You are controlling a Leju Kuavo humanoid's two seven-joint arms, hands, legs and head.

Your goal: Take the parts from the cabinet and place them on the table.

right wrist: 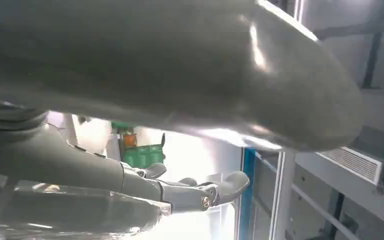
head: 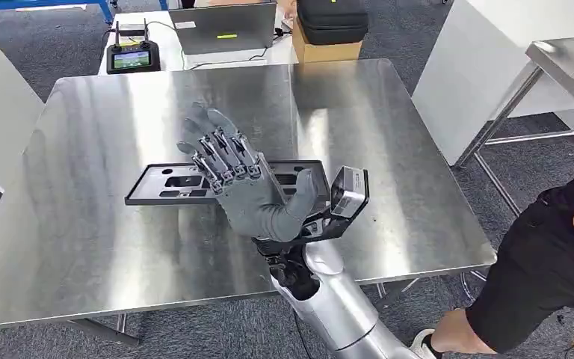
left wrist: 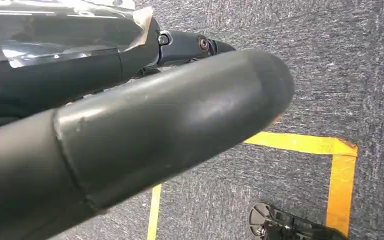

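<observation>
A dark flat part [head: 166, 185] with slots lies on the steel table [head: 389, 134], near its middle. My right hand [head: 235, 168] is raised just over the part's right half, fingers spread and pointing away from me, holding nothing. It hides the middle of the part. In the right wrist view the right hand [right wrist: 145, 120] shows a thick thumb and straight fingers [right wrist: 205, 192] with nothing between them. My left hand [left wrist: 130, 125] hangs over grey carpet, thumb and a dark finger [left wrist: 190, 45] stretched out and empty.
A person [head: 545, 277] in black stands close by the table's right front corner. Behind the table are a controller [head: 132, 56], a laptop [head: 228, 28] and a black case on a box [head: 329, 34]. Another steel table [head: 568, 60] stands right. Yellow floor tape [left wrist: 340, 170] runs beneath my left hand.
</observation>
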